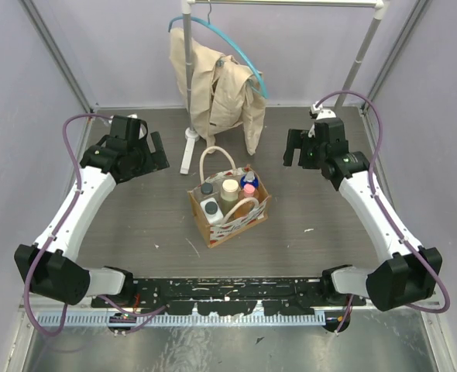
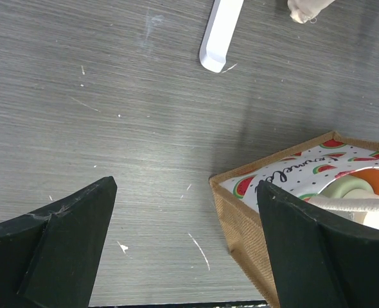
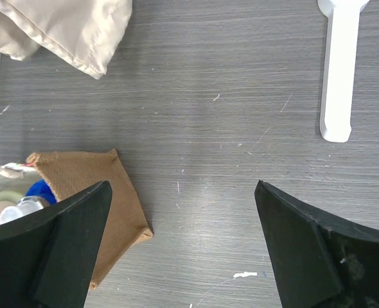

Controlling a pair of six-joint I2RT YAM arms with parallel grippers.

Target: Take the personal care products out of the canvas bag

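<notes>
Both my claws hang spread and empty over the worktop (image 1: 135, 225). The left claw (image 1: 156, 152) and right claw (image 1: 292, 147) flank the bag (image 1: 230, 215), which stands upright between them, slightly nearer my bases. The bottles stand inside with caps up, so I judge any grasp must come from above. The dark-capped bottle (image 1: 207, 188) and white bottle (image 1: 211, 208) lie toward my left claw. The pink-capped bottle (image 1: 249, 189) and blue-capped bottle (image 1: 249, 178) lie toward my right. The cream-lidded bottle (image 1: 229, 187) is in the middle. Neither claw looks clearly nearer; in each wrist view the bag sits off to the inner side, part hidden by one finger.
</notes>
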